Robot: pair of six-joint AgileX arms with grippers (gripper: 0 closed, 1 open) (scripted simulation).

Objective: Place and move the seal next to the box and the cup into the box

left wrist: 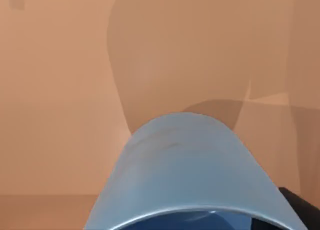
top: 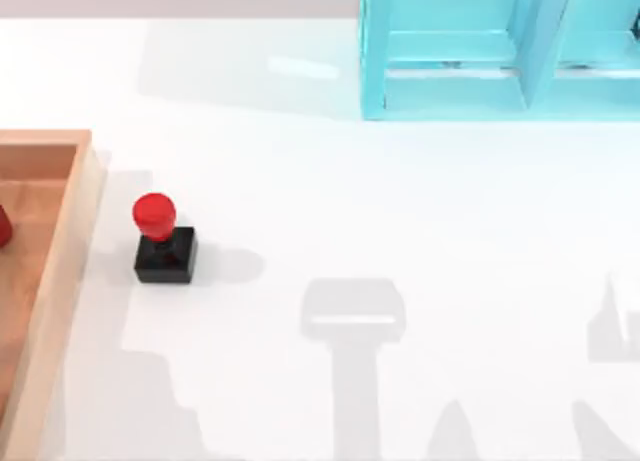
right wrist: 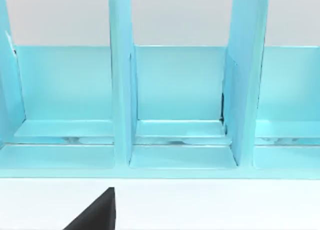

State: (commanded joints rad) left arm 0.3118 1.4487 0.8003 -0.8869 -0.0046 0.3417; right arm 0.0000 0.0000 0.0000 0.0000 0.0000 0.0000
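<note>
**Cup over the box floor, seal standing just beside the box**

At the table's left edge lies the wooden box [top: 62, 241], its raised right wall running down the top view. Inside it, cut by the picture's edge, is a small red shape [top: 3, 226] that cannot be identified.

The left wrist view looks onto the box's brown floor [left wrist: 55, 100]. The blue cup [left wrist: 185, 175] sits very close under the camera, with its rim nearest the lens and its tapered body pointing away over the wood. A black sliver [left wrist: 302, 205] shows beside the rim. So the left arm is over the box with its wrist aimed at the floor. Whether the left gripper holds the cup cannot be told.

Just right of the box wall, apart from it, the seal [top: 163, 243] stands upright on the white table [top: 400, 211], red knob on top of its black block.

At the far right of the table stands the cyan shelf unit [top: 450, 86]. The right wrist view faces its open compartments [right wrist: 177, 90] squarely and level across a strip of table, with a black wedge [right wrist: 95, 215] low in the view. The right gripper's state cannot be told.
</note>
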